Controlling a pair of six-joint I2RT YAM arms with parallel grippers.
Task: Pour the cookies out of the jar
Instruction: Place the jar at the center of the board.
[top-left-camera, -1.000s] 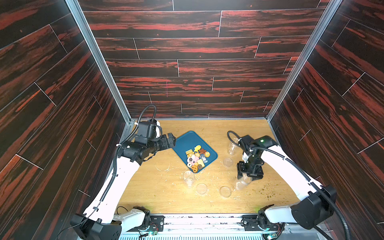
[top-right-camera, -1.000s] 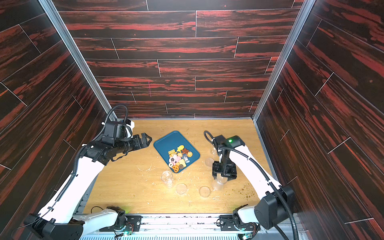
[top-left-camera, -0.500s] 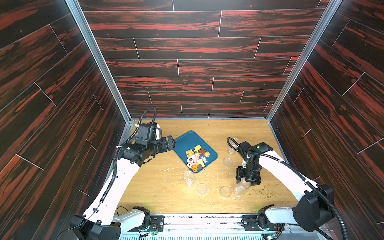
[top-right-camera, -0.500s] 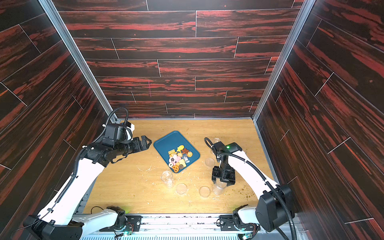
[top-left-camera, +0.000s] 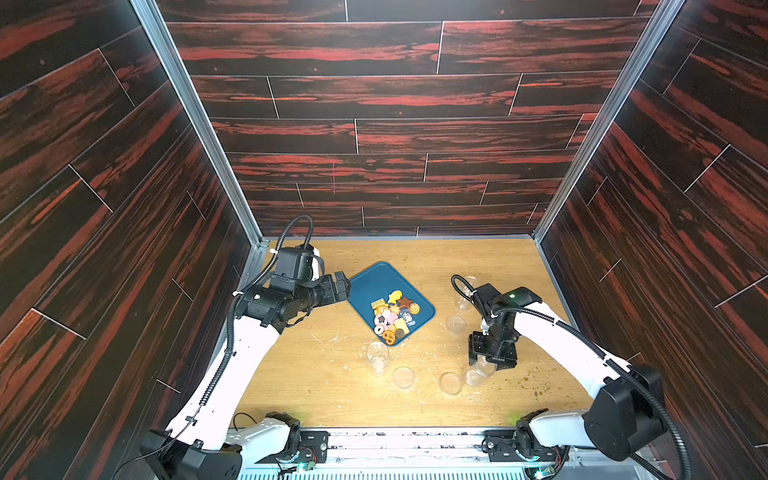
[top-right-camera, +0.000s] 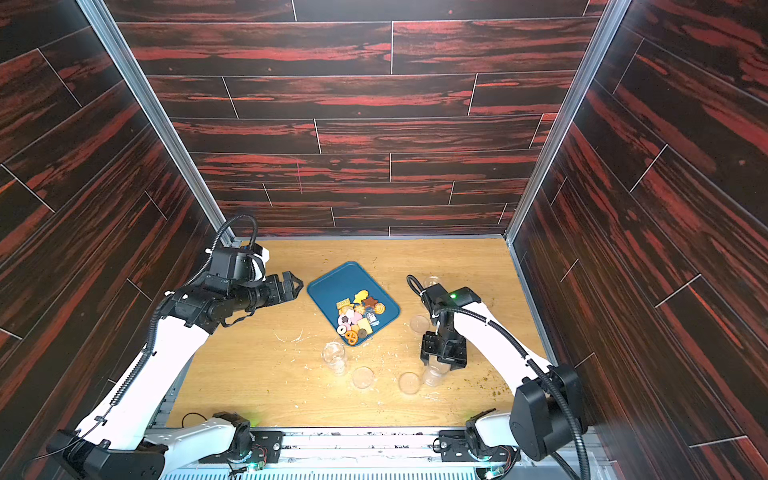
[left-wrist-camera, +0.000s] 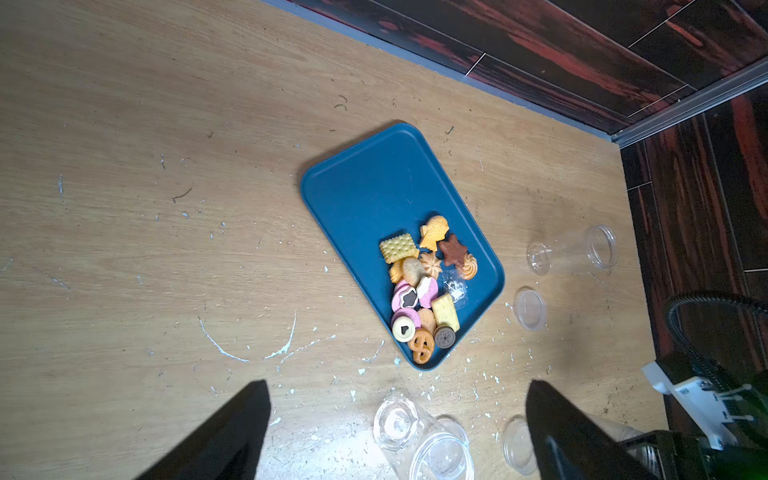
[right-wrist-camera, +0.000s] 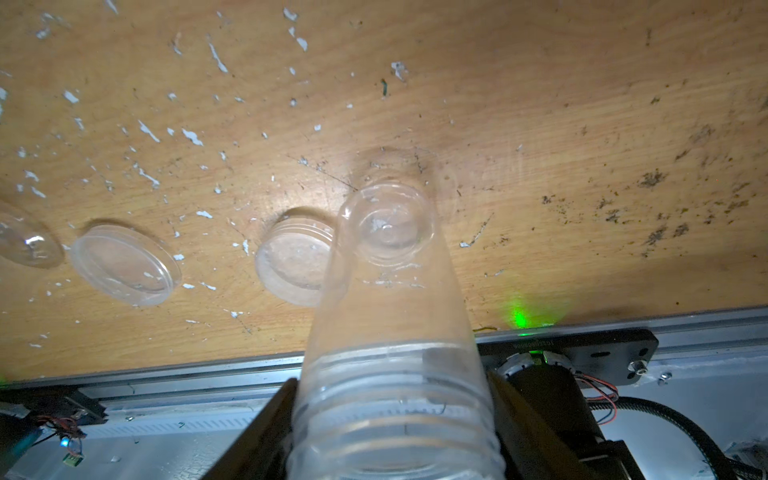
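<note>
**Jar carried a little toward 6 o'clock by the right gripper**

Compared with one second earlier, the jar (top-left-camera: 476, 373) and the right gripper (top-left-camera: 490, 363) have been shifted slightly toward 6 o'clock of the table (top-left-camera: 311, 386), and the right arm has been lowered.

The jar is clear and is seen empty in the right wrist view. It is clamped at its threaded neck between the two fingers (right-wrist-camera: 257, 434), with its base turned down toward the wood. Whether the base touches the table cannot be told.

The cookies (top-left-camera: 392, 316) are heaped on the blue tray (top-left-camera: 370, 286), at its 5 o'clock end, and a pretzel is lying nearest to that corner. A small crinkled clear packet (left-wrist-camera: 455, 286) is seen at the 3 o'clock side of the heap.

The held jar is found at about 4 o'clock from the tray, well apart from it. A clear lid (top-left-camera: 451, 382) is lying just beside it, at its 9 o'clock. A second lid (top-left-camera: 403, 377) and another clear jar (top-left-camera: 377, 356) are placed near 6 o'clock of the tray.

The left gripper (top-left-camera: 343, 286) is held above the table at 9 o'clock of the tray, with its jaws spread wide and empty.
</note>
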